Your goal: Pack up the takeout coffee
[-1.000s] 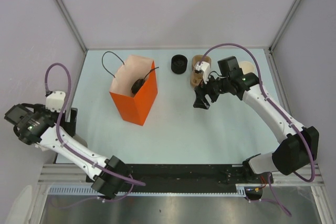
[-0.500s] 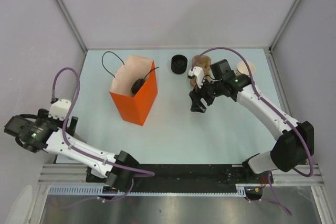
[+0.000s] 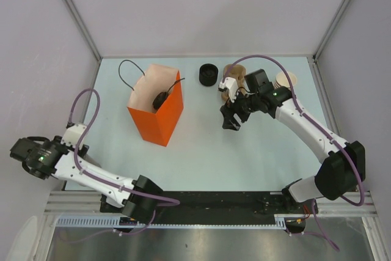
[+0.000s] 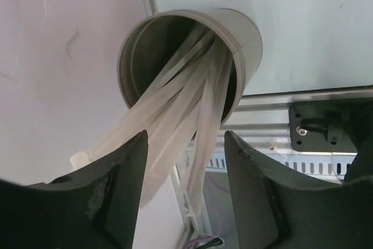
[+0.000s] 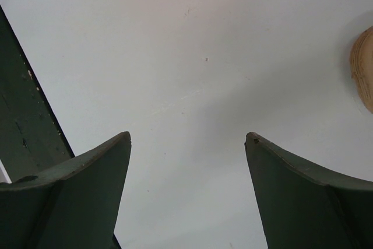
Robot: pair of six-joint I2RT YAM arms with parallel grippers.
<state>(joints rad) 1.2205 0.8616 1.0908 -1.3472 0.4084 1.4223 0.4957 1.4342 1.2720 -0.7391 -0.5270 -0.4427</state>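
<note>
A black round lid [image 3: 160, 98] shows inside the orange paper bag [image 3: 153, 123] on the left of the table. It looks like the top of the takeout coffee, and the cup under it is hidden. My left gripper [image 3: 22, 150] hangs beyond the table's left edge. In the left wrist view its jaws [image 4: 185, 135] stand apart, open, below a grey tube of pale flat sticks [image 4: 186, 68]. One stick runs down between the fingers without touching them. My right gripper [image 3: 230, 121] is open over bare tabletop, with nothing between the fingers [image 5: 187, 136].
A black stack of lids [image 3: 208, 74] stands at the back centre. A brown cardboard carrier [image 3: 233, 85] sits beside it, and its edge [image 5: 364, 68] shows in the right wrist view. A tan cup [image 3: 286, 79] stands at the back right. The bag's black cord handles [image 3: 125, 68] stick up.
My left arm has swung nearer along the table's left edge and its jaws have narrowed. My right gripper shifted a little left, then stayed still.
</note>
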